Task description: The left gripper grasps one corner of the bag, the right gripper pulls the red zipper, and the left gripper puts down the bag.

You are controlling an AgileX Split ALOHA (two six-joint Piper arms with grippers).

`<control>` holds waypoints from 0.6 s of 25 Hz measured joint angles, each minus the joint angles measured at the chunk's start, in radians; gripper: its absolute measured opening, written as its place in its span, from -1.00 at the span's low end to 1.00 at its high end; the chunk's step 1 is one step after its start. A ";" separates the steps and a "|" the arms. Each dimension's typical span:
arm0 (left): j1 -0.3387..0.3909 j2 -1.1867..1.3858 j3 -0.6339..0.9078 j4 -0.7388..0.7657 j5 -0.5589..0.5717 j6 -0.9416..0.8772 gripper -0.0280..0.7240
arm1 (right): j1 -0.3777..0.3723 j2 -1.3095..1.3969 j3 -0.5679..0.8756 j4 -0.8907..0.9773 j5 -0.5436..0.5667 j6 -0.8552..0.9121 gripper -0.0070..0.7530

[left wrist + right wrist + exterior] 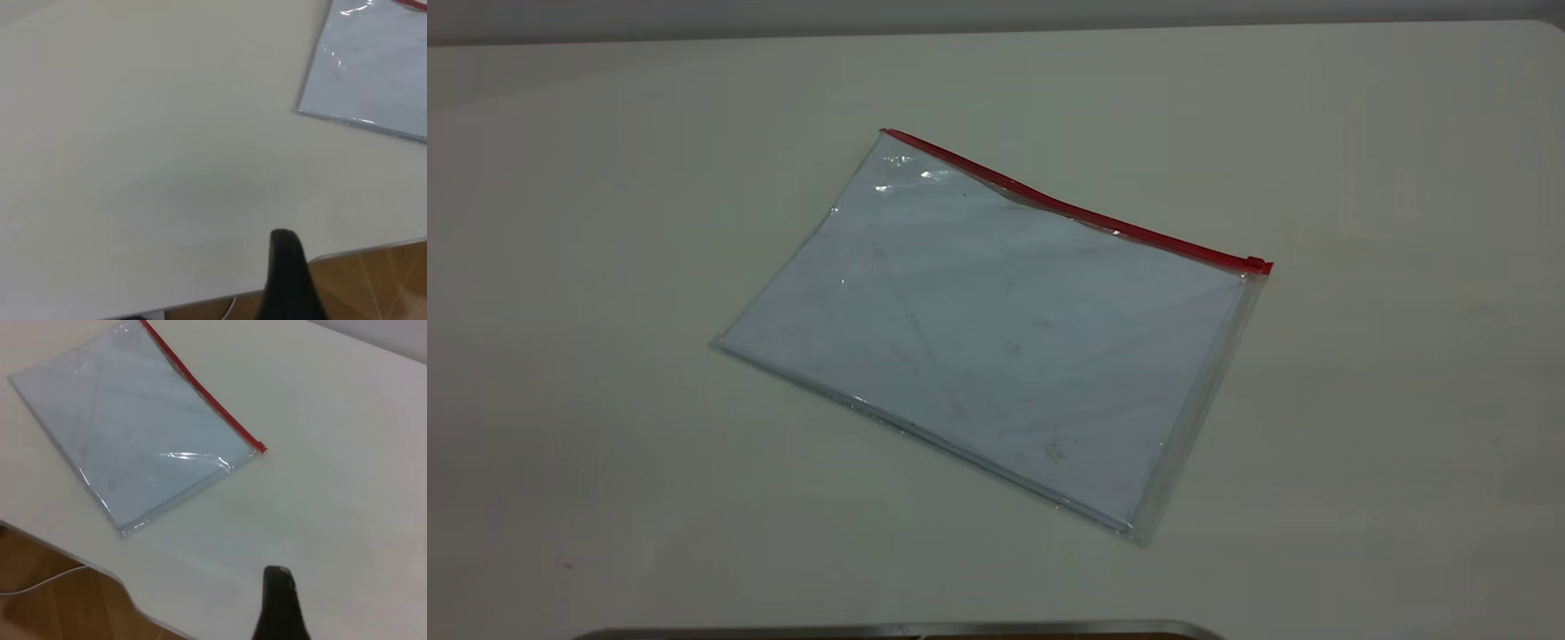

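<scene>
The bag (pixel 996 329) lies flat on the white table, clear plastic with white sheets inside. The red zipper (pixel 1067 206) runs along its far long edge, and the small slider tab (pixel 1256 262) sits at the right end. Neither gripper appears in the exterior view. In the left wrist view a black tip of my left gripper (pixel 287 267) hangs over the table's edge, well away from the bag (pixel 373 67). In the right wrist view my right gripper (pixel 279 600) hovers over bare table, apart from the bag (pixel 133 433) and the red zipper (pixel 200 390).
The table's near edge has a metal rim (pixel 889 629). Wooden floor (pixel 373 280) shows past the edge in the left wrist view. In the right wrist view a white cable (pixel 40 583) lies on the floor.
</scene>
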 joint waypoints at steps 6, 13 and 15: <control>0.000 0.000 0.000 0.000 0.000 0.000 0.64 | 0.000 0.000 0.000 -0.069 -0.008 0.070 0.54; 0.000 0.000 0.000 0.000 0.000 0.000 0.64 | 0.000 0.000 0.002 -0.228 -0.025 0.296 0.54; 0.000 0.000 0.000 0.000 0.000 0.001 0.64 | 0.000 0.000 0.002 -0.235 -0.025 0.309 0.54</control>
